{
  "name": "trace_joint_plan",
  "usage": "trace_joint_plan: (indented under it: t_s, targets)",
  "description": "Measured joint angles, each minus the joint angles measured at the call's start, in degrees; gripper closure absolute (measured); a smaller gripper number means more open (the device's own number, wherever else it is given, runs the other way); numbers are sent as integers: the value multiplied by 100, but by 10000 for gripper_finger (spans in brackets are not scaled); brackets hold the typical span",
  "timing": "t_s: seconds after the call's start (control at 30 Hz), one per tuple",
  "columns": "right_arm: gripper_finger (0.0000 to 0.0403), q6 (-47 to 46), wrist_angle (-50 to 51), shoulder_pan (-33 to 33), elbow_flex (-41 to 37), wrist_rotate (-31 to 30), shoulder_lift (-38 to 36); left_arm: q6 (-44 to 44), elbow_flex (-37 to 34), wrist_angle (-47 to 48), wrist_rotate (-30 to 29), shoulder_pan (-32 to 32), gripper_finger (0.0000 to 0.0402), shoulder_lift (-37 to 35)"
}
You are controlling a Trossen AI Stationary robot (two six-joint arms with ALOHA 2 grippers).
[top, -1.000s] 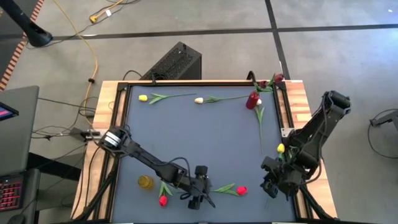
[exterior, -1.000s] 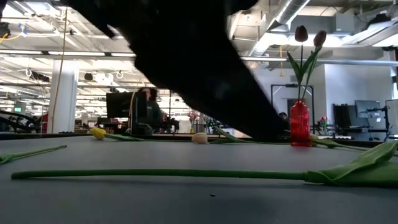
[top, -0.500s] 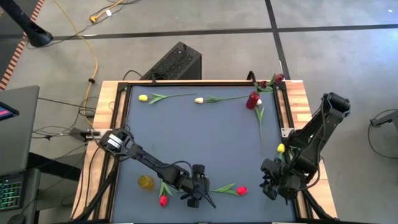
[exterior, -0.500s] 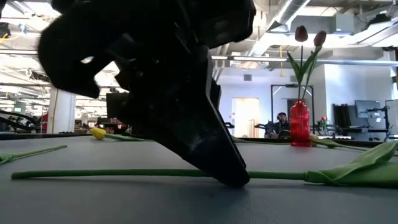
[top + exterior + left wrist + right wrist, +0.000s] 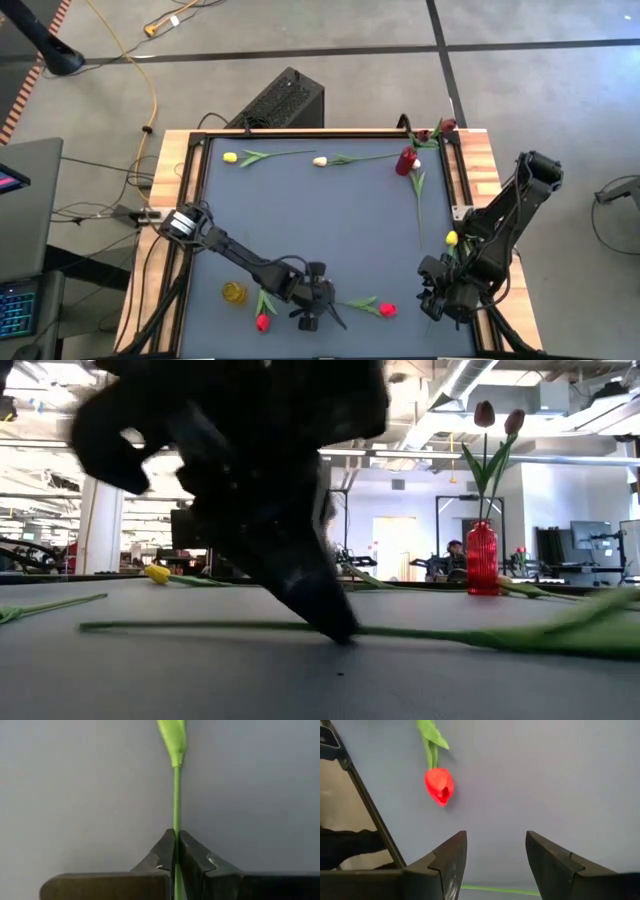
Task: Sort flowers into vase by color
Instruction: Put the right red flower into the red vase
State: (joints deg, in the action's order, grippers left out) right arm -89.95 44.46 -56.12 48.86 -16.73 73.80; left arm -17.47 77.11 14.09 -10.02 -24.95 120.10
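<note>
Left gripper [image 5: 176, 851] clamped on stem [image 5: 176, 795] of red tulip [image 5: 387, 309] at table's 6 o'clock edge — light, limp, likely droops; grip mid-stem — right gripper [image 5: 496, 852] spread, empty.

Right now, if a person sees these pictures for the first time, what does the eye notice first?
First, the left claw at the table's near edge, shut on the green stem of a red tulip that lies flat on the dark table. Next, the red vase at the far right corner, already holding dark red tulips. The right claw waits open by the near right corner.
</note>
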Motion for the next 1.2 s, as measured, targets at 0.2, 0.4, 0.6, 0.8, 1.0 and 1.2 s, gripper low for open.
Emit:
trace_joint_plan:
  t_s: [0.2, 0.4, 0.6, 0.8, 1.0, 1.2]
  targets:
    - [172, -10, 8, 0, 0, 0, 0, 758, -6, 603, -864, 423, 401, -974]
    - [172, -302, 189, 0, 0, -8, 0, 1361, -3, 1326, -1118, 797, 401, -2071]
    - [172, -581, 68, -14, 0, -719, 0, 1843, 5, 1077, -1111, 1097, 401, -3138]
    - [172, -210, -646, 2, 0, -3043, 0, 1987, -119, -74, -488, 1472, 401, -3841]
    - [172, 1735, -1561, 432, 0, -4533, -251, 1321, -921, -2494, 643, 1930, 401, -4132]
    - [172, 4427, -2593, 1436, 0, -3389, -1203, 335, -1879, -4809, 1186, 2150, 401, -4123]
